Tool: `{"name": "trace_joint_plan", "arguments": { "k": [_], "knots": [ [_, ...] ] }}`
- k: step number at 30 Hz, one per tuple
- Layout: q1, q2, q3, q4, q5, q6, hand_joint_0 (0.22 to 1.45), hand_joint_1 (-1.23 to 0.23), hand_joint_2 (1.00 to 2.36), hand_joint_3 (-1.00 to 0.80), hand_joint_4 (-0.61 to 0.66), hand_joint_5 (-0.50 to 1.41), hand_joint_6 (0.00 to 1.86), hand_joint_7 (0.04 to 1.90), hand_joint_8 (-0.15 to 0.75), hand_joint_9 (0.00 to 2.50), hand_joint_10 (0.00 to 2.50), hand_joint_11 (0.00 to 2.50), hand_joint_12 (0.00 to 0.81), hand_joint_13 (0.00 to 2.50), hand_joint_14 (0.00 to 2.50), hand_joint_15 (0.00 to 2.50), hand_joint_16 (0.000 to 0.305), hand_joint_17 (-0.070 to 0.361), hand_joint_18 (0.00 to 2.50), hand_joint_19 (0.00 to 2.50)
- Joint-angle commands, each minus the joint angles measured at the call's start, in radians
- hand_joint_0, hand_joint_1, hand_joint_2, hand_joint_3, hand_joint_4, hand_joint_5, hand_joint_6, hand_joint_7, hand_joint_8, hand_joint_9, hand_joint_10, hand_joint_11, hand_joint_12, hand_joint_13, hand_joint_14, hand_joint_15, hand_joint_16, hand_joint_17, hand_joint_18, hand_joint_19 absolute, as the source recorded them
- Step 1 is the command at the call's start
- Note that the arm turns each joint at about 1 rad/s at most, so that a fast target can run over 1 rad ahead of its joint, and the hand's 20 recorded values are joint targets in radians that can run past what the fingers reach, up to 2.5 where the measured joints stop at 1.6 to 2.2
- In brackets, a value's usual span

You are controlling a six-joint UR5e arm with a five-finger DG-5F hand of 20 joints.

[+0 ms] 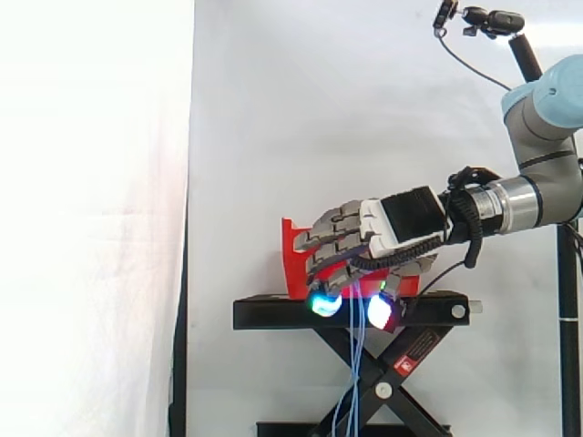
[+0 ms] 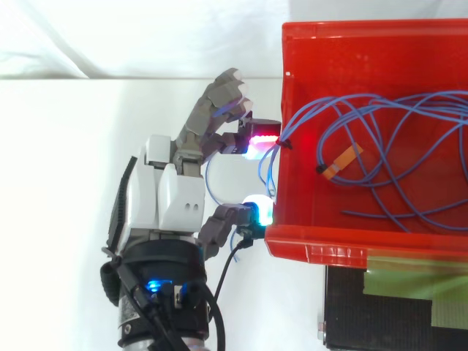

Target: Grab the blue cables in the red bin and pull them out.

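Observation:
The red bin (image 2: 351,36) stands on the black stand (image 1: 273,314). Thin blue cables (image 2: 395,146) lie looped inside it, and a few strands run over its wall toward me. My hand (image 2: 172,194) is just outside that wall, fingers curled. The strands pass between a red-glowing fingertip (image 2: 259,139) and the white-cyan thumb pad (image 2: 257,208), but the hand is not shut on them. In the side view the hand (image 1: 401,218) sits in front of the bin (image 1: 293,264), and the blue cables (image 1: 355,364) hang down past the stand's top.
A small orange tag (image 2: 342,161) lies among the cables in the bin. The stand's scissor legs (image 1: 401,373) are below the hand. A white curtain is behind, and a black pole (image 1: 569,273) stands at the right.

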Motion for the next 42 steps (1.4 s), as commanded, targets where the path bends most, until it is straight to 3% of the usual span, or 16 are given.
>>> {"name": "trace_joint_plan", "arguments": {
  "k": [1,42],
  "knots": [
    [-0.002,0.0,0.0,-0.001,0.0,-0.004,0.76,-0.94,1.0,-1.0,0.09,0.75,0.01,0.65,0.217,0.63,0.02,0.5,0.322,0.44,0.01,0.33,0.043,0.098,0.45,0.59],
    [-0.006,0.0,0.0,0.001,-0.003,-0.033,0.77,-0.94,1.0,-1.0,0.07,0.85,0.01,0.72,0.221,0.66,0.02,0.5,0.315,0.48,0.01,0.35,0.043,0.096,0.49,0.59]
  ]
}}
